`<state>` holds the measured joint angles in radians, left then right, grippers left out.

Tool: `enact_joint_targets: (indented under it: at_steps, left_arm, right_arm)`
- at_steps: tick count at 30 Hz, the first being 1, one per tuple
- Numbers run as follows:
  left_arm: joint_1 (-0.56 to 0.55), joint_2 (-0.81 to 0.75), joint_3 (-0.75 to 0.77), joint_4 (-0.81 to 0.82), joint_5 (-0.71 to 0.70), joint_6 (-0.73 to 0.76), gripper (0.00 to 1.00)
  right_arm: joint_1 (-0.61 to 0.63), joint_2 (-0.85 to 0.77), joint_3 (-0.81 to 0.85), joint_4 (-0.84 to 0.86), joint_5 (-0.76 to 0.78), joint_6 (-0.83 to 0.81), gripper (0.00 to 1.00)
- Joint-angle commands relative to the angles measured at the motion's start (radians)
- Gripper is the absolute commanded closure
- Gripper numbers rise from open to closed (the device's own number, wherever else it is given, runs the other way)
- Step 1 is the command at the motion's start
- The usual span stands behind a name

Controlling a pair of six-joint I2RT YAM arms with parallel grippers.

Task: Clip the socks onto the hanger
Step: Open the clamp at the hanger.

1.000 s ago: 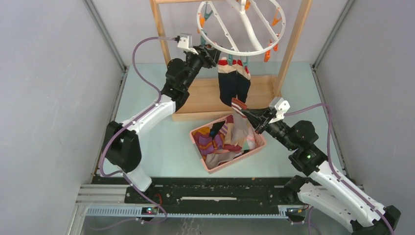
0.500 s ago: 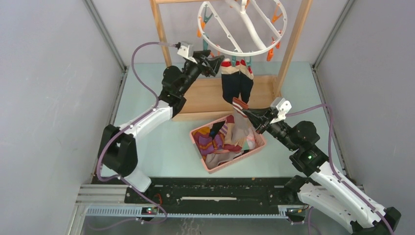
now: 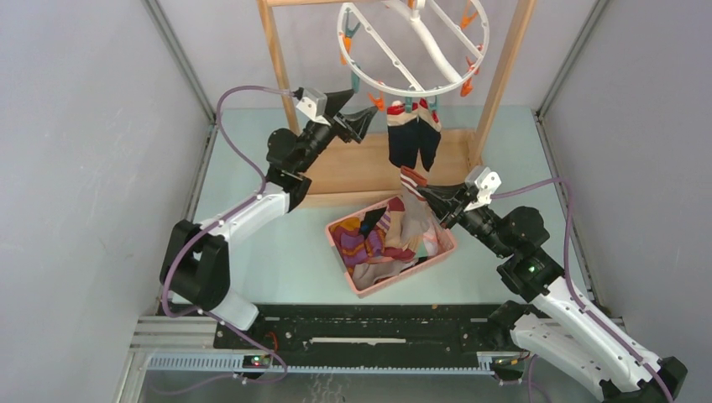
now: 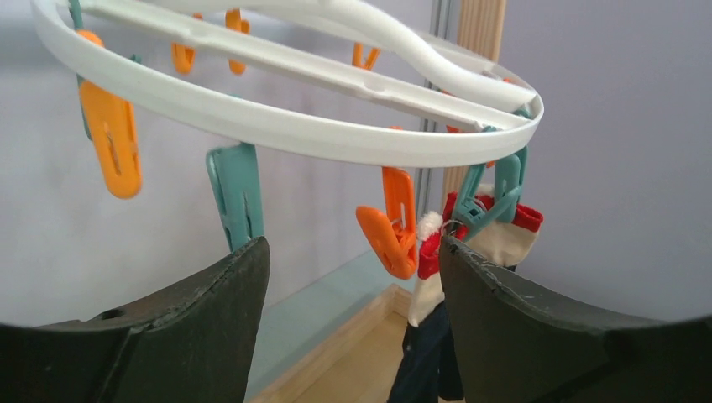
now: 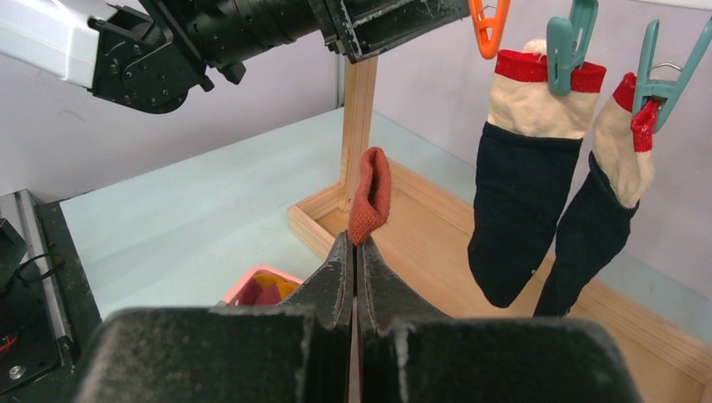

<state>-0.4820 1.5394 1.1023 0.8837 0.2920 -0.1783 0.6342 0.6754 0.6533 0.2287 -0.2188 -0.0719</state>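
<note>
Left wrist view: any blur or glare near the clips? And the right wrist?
Left wrist: hanger rim bright but not blown out, centre orange clip sharp; right wrist: hung socks and held sock crisp, right gripper dark and soft up close.

Above the matt, grainy black left fingers (image 4: 189, 336), the hanger (image 4: 277, 128) is smooth, glossy white plastic. The red sock (image 5: 371, 197) at the right fingertips (image 5: 332, 287) is coarse knitted cloth.
</note>
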Motion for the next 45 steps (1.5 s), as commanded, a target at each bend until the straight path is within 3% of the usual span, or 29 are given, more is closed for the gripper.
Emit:
enact_joint_targets:
  at_steps: [1,19,24,45]
  left_arm:
    - [-0.003,0.006,-0.021,0.161,-0.01,0.001,0.23]
    - [-0.087,0.076,0.044,0.117,-0.215,0.023,0.23]
    - [-0.106,0.084,0.071,0.08,-0.273,0.046,0.15]
    - [-0.154,0.105,0.121,0.06,-0.344,0.038,0.12]
  right_arm:
    - [-0.011,-0.003,0.001,0.041,-0.008,0.006,1.0]
    - [-0.038,-0.002,0.001,0.044,-0.025,0.009,1.0]
    - [-0.044,-0.004,0.001,0.045,-0.03,0.013,1.0]
    - [-0.063,-0.018,-0.012,0.058,-0.042,0.025,1.0]
